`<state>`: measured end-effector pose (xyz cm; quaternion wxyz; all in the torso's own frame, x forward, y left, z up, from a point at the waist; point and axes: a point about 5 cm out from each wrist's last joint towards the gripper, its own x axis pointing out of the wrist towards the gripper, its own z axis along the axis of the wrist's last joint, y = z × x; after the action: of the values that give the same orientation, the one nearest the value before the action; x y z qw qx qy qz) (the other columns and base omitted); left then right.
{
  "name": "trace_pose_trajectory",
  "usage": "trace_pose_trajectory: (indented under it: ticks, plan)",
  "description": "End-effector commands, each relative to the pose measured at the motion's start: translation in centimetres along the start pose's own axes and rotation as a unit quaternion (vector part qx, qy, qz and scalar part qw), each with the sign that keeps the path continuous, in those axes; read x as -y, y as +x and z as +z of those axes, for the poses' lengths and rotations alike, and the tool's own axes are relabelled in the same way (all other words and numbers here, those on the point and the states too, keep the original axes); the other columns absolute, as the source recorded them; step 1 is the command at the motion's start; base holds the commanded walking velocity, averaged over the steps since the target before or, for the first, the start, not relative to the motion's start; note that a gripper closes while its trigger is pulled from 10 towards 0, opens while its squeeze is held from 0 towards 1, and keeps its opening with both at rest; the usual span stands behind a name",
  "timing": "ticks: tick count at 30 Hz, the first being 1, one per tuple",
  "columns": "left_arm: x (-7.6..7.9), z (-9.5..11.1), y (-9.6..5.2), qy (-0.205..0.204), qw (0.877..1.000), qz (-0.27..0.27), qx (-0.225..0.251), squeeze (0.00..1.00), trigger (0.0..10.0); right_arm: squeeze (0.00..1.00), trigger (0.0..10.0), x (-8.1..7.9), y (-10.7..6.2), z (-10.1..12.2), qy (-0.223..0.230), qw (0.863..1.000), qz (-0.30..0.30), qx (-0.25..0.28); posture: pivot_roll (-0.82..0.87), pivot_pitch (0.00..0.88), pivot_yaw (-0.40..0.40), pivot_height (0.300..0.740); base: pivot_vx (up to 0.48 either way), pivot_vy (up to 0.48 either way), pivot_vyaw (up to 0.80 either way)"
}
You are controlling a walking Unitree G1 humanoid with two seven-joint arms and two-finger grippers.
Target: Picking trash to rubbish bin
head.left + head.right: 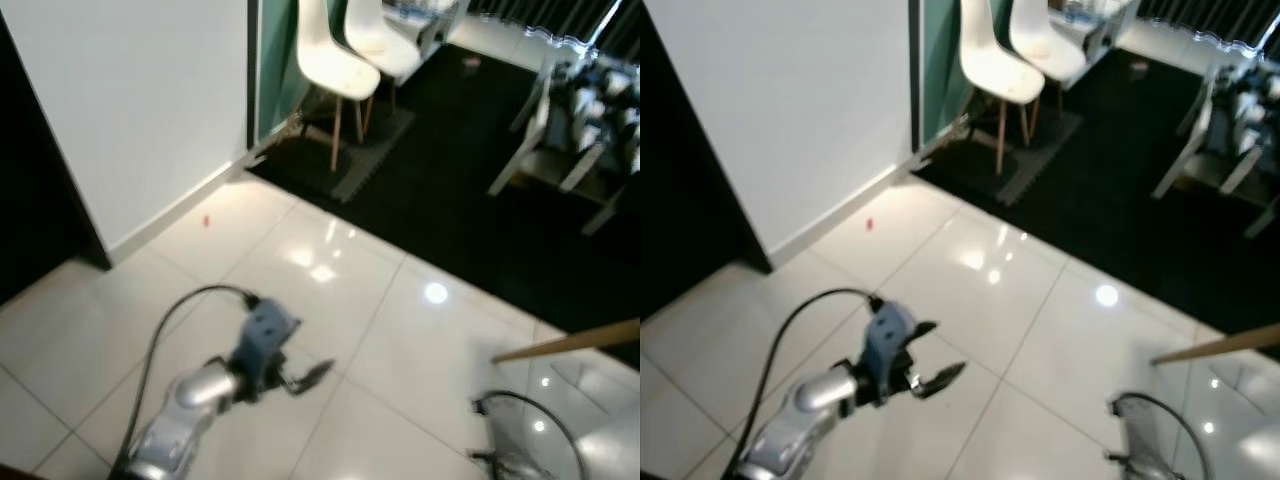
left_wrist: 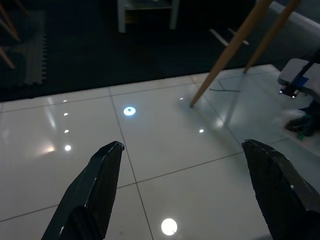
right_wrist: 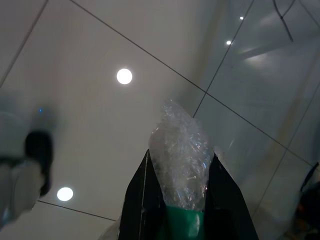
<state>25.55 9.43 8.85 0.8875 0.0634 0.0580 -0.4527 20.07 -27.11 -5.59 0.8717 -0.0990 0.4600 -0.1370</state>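
Observation:
My right gripper is shut on a crumpled clear plastic wrapper with a green part down between the fingers; it hangs over glossy white floor tiles. Part of the right arm shows at the lower right of the left eye view. My left gripper is held out low over the tiles, open and with nothing in it. In the left wrist view its two black fingers stand wide apart. A small red scrap lies on the floor near the white wall.
A white wall with a dark gap beside it stands on the left. Two white chairs sit on a black mat at the back. A slanted wooden leg crosses the right side, with white furniture beyond it.

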Motion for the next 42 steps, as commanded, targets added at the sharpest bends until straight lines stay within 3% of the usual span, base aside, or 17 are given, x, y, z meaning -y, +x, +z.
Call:
trace_pose_trajectory:
  ticks: [1, 12, 18, 19, 24, 26, 28, 30, 32, 33, 37, 38, 39, 40, 42]
  plan:
    - [0.6, -0.6, 0.0, -0.009, 1.0, -0.009, -0.009, 0.0, 10.0, 0.0, 10.0, 1.1, -0.2, -1.8, -0.009, 0.999, -0.014, -0.029, 0.15, 0.142, -0.102, 0.74, 0.0, -0.439, 0.0]
    - [0.4, -1.0, 0.0, -0.023, 1.0, 0.001, -0.012, 0.0, 10.0, 0.0, 10.0, 1.0, -0.2, -2.0, -0.011, 0.999, -0.01, -0.03, 0.14, 0.146, -0.099, 0.74, 0.0, -0.344, 0.0]
    - [-1.2, -3.2, -0.8, -0.028, 0.997, 0.059, -0.049, 0.0, 10.0, 0.0, 10.0, 0.8, -0.2, -2.1, -0.01, 0.999, -0.004, -0.037, 0.14, 0.146, -0.098, 0.74, 0.0, 0.0, -0.79]
    - [-1.7, -4.5, -1.3, -0.031, 0.993, 0.082, -0.074, 0.0, 10.0, 0.0, 10.0, 0.8, -0.2, -2.2, -0.011, 0.999, -0.004, -0.037, 0.14, 0.145, -0.097, 0.74, 0.0, 0.0, -0.79]
    - [-2.1, -6.6, -2.2, -0.042, 0.987, 0.111, -0.112, 0.0, 10.0, 0.0, 10.0, 0.7, -0.2, -2.2, -0.011, 0.999, -0.003, -0.038, 0.14, 0.145, -0.097, 0.74, 0.0, 0.0, -0.79]
    - [-2.5, -10.0, -4.1, -0.059, 0.967, 0.168, -0.185, 0.0, 10.0, 0.0, 10.0, 0.6, -0.2, -2.3, -0.012, 0.999, -0.001, -0.04, 0.14, 0.142, -0.096, 0.74, 0.0, 0.0, -0.79]
    - [-2.2, -13.0, -6.0, -0.038, 0.942, 0.199, -0.267, 0.0, 10.0, 0.0, 10.0, 0.5, -0.2, -2.4, -0.012, 0.999, 0.0, -0.041, 0.14, 0.136, -0.095, 0.74, 0.0, 0.0, -0.79]
    - [-2.0, -13.6, -6.5, -0.026, 0.936, 0.202, -0.288, 0.0, 10.0, 0.0, 10.0, 0.4, -0.2, -2.4, -0.012, 0.999, 0.001, -0.042, 0.14, 0.136, -0.095, 0.74, 0.0, 0.0, -0.79]
    - [-1.5, -15.3, -7.8, -0.004, 0.915, 0.213, -0.344, 0.0, 10.0, 0.0, 10.0, 0.3, -0.3, -2.4, -0.011, 0.999, 0.002, -0.043, 0.15, 0.132, -0.092, 0.74, 0.0, 0.0, -0.79]
    - [-1.5, -15.3, -7.8, -0.004, 0.915, 0.213, -0.344, 0.0, 10.0, 0.0, 10.0, 0.3, -0.3, -2.4, -0.011, 0.999, 0.002, -0.043, 0.15, 0.132, -0.092, 0.74, 0.0, 0.0, -0.79]
    - [1.0, -18.9, -11.7, -0.045, 0.857, 0.259, -0.443, 0.0, 10.0, 0.0, 10.0, -0.4, -0.3, -2.8, -0.015, 0.999, 0.01, -0.046, 0.15, 0.123, -0.085, 0.74, 0.0, 0.0, -0.79]
    - [1.0, -18.9, -11.7, -0.045, 0.857, 0.259, -0.443, 0.0, 10.0, 0.0, 10.0, -0.4, -0.3, -2.8, -0.015, 0.999, 0.01, -0.046, 0.15, 0.123, -0.085, 0.74, 0.0, 0.0, -0.79]
    - [2.0, -19.7, -12.6, -0.08, 0.843, 0.273, -0.458, 0.0, 10.0, 0.0, 10.0, -0.7, -0.4, -2.9, -0.015, 0.999, 0.013, -0.047, 0.15, 0.119, -0.079, 0.74, 0.0, 0.0, -0.79]
    - [2.0, -19.7, -12.6, -0.08, 0.843, 0.273, -0.458, 0.0, 10.0, 0.0, 10.0, -0.7, -0.4, -2.9, -0.015, 0.999, 0.013, -0.047, 0.15, 0.119, -0.079, 0.74, 0.0, 0.0, -0.79]
    - [3.6, -20.6, -13.2, -0.125, 0.828, 0.281, -0.47, 0.0, 10.0, 0.0, 10.0, -1.0, -0.4, -3.4, -0.015, 0.998, 0.018, -0.053, 0.14, 0.115, -0.071, 0.74, 0.0, 0.0, -0.79]
